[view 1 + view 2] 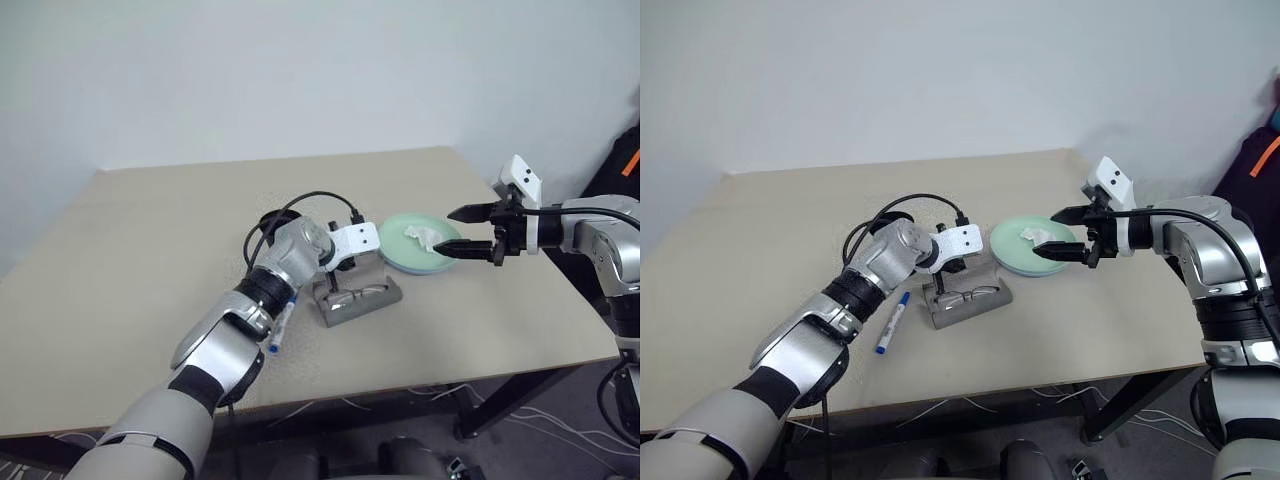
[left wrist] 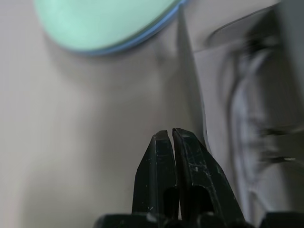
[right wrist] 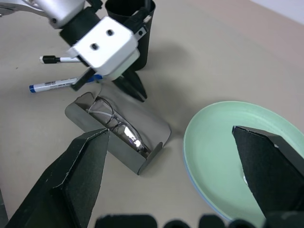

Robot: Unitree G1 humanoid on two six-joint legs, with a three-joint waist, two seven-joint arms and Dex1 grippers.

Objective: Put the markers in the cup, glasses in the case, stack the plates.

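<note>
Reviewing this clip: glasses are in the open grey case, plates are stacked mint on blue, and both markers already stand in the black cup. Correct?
Not quite. The markers are not in the cup; the black-capped marker and the blue-capped marker lie on the table beside it, as the right wrist view shows. The glasses do sit in the open case, and the plates are stacked.
</note>
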